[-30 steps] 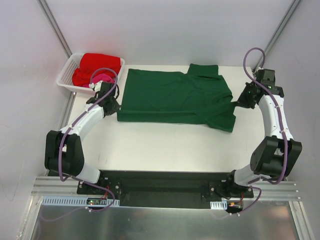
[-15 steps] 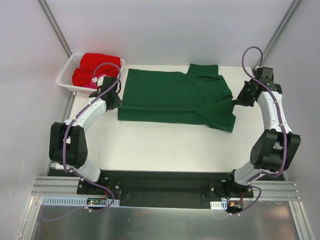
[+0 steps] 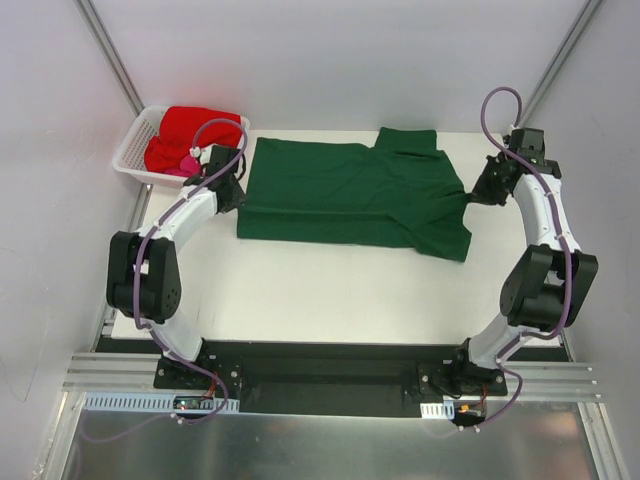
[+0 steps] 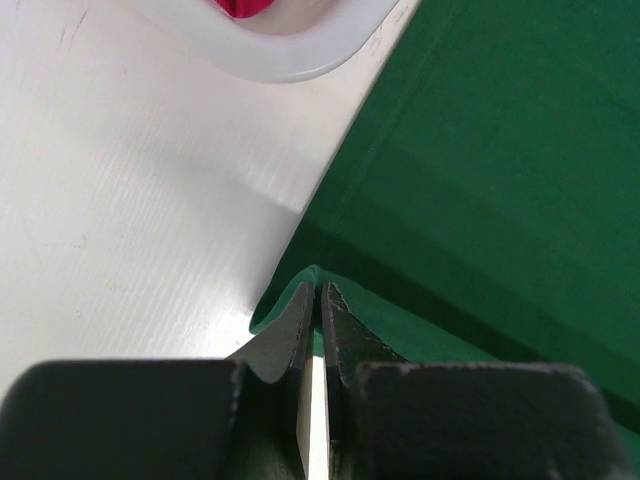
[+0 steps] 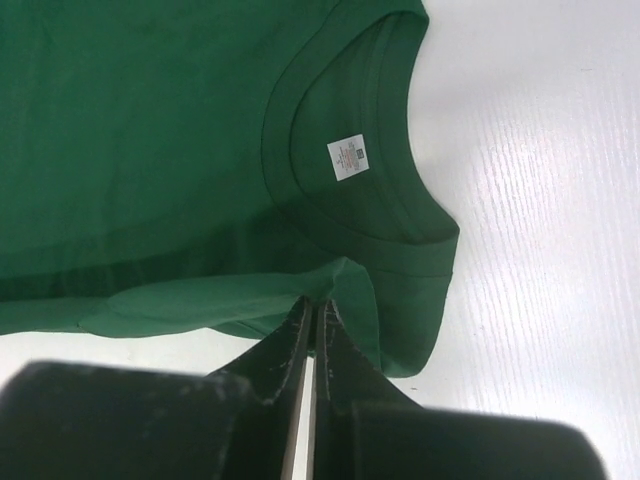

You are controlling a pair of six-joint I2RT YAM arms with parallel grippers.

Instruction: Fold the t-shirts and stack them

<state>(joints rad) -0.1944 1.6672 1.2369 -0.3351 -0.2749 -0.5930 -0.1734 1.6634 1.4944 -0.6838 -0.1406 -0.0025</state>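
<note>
Now, dark green t-shirt [image 3: 350, 195] spread flat on table [image 3: 330, 290], hem corner clenched by left gripper [image 4: 318, 300], shoulder fold pinched by right gripper [image 5: 310, 312]. Edges best lifted level, together, cloth kept taut.

Robot lab test cell. Plain white wall panels [image 3: 330, 60] w/ aluminium frame posts [image 3: 105, 50] at upper left & upper right. White tabletop [image 3: 300, 290] mid-frame. Two white robot arms [image 3: 185, 220] bolted to a black base plate [image 3: 320, 365] on aluminium rails [image 3: 110, 380] along bottom edge.
</note>
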